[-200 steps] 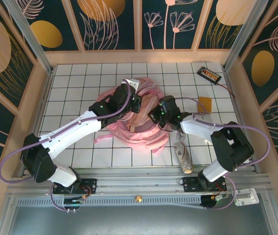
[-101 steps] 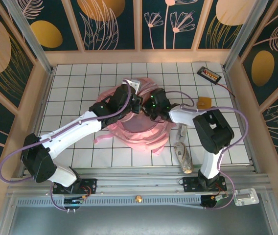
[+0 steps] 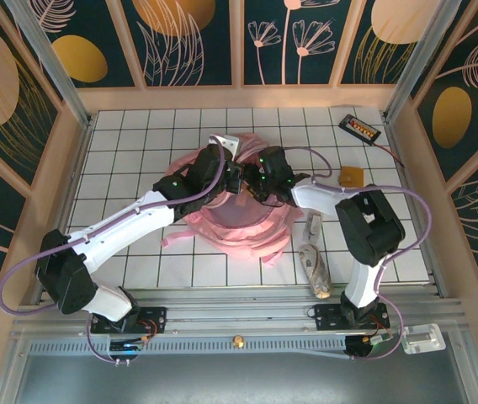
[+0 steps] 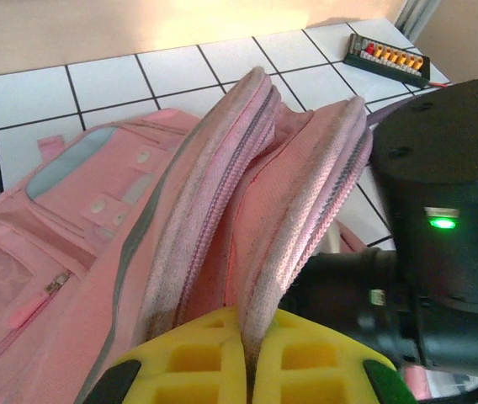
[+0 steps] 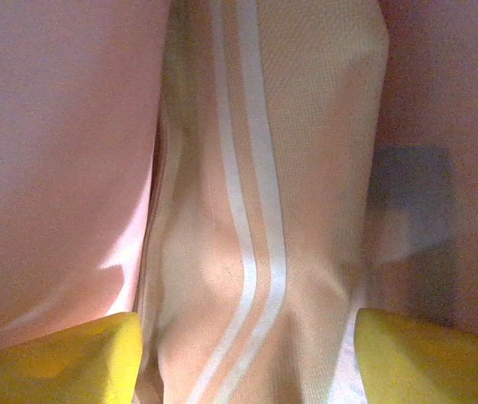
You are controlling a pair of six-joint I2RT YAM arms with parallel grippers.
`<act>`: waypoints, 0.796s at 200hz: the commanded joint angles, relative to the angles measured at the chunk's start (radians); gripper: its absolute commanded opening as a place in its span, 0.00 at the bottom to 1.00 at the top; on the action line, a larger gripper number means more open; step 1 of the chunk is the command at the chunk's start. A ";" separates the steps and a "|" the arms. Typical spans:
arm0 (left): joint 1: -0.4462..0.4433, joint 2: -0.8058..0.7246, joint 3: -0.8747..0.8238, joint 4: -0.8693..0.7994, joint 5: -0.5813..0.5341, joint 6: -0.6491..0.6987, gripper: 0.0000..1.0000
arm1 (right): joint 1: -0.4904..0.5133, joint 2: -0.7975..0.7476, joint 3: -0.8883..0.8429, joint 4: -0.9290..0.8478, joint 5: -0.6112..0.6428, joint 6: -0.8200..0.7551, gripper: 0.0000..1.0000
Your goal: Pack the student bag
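The pink student bag [image 3: 237, 225] lies mid-table with its zipped mouth held up. My left gripper [image 3: 232, 178] is shut on one zipper rim of the bag [image 4: 138, 210], the fabric pinched between its yellow pads [image 4: 188, 362]. From the right, my right gripper [image 3: 252, 180] reaches into the bag's mouth, and its black wrist [image 4: 441, 252] sits close beside the left fingers. Inside, the right gripper [image 5: 247, 337] is open, with its yellow fingers [image 5: 62, 353] wide apart. A tan cloth with two white stripes [image 5: 256, 168] lies between them against the pink lining.
A black device with orange buttons [image 3: 359, 128] lies at the back right, its cable running along the right wall. An orange-brown piece [image 3: 353, 178] lies right of the bag. A small pale item [image 3: 313, 225] and a beige roll [image 3: 315, 271] lie at the front right.
The right arm has swung from the bag's right side up and left, bringing its gripper, already in the bag's mouth, closer to the left gripper. The left arm has held still.
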 commanded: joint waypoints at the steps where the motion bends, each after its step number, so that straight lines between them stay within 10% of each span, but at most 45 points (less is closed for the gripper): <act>1: 0.005 0.000 0.014 0.065 -0.060 -0.026 0.00 | -0.006 -0.116 -0.032 -0.074 0.010 -0.114 0.68; 93: 0.018 -0.007 -0.005 0.068 -0.070 -0.041 0.00 | 0.025 -0.490 -0.100 -0.447 0.248 -0.271 0.83; 159: 0.020 -0.024 -0.043 0.104 -0.036 -0.026 0.00 | -0.201 -0.723 -0.239 -0.801 0.302 -0.419 0.88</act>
